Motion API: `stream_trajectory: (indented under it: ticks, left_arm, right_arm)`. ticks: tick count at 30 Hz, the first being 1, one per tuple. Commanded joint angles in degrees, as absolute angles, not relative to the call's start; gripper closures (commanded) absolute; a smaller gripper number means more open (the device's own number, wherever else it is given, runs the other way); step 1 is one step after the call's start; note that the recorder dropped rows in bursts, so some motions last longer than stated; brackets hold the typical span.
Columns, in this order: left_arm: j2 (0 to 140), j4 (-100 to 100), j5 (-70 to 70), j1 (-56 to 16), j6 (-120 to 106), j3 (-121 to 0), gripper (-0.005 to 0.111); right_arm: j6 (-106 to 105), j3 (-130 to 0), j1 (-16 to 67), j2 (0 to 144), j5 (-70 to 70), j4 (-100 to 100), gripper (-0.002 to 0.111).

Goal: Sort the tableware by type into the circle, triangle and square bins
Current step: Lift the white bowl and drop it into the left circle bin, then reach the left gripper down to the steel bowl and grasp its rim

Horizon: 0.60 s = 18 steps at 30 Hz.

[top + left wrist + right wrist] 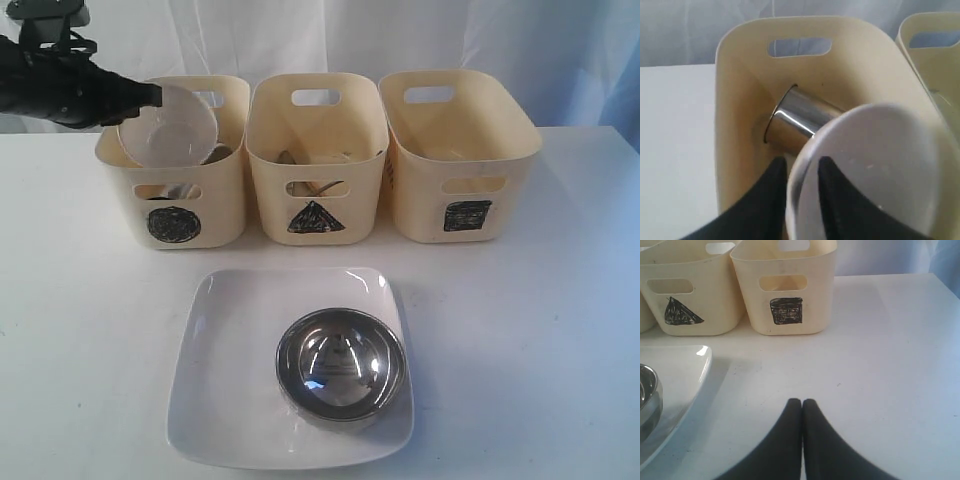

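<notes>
Large square white plate [215,400] lies nearest, its front edge almost at the lower border of the exterior view. A round steel bowl [340,365] sits on it, right of centre. The white table [560,330] is bare on both sides, with a narrow strip between the plate and three cream plastic tubs set close in a row: the circle bin [215,210], triangle bin [360,200] and square bin [420,190].

The left gripper [150,95] is above the circle bin's back left corner, its fingers either side of the rim of a small white bowl [168,125] tilted over the opening. They pinch it. A steel mug [800,117] lies on its side inside.

The right gripper [801,402] is closed, empty, over bare table.

The triangle bin's contents are dim; the square bin's inside is hidden.
</notes>
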<state>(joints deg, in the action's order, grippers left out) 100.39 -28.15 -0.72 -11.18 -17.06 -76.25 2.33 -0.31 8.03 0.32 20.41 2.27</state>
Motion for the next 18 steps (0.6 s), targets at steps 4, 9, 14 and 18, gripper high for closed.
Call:
stream_trajectory:
  ticks: [4,9,14,18]
  left_arm:
    - [99.9,-28.7,-3.8,-11.0,-16.2,-78.1,0.049]
    - [99.2,-30.5,-15.7,-11.1,-13.7,-79.5,0.052]
    - [97.5,-31.7,-28.1,-12.4,-17.0,-79.5,0.056]
    - [96.7,-35.1,-37.5,-14.6,-21.9,-79.5,0.056]
  right_arm:
    - [2.5,0.0,7.7,0.0,20.1,1.6,0.108]
    - [2.5,0.0,7.7,0.0,20.1,1.6,0.108]
    - [2.5,0.0,7.7,0.0,20.1,1.6,0.108]
    - [2.5,0.0,7.7,0.0,20.1,1.6,0.108]
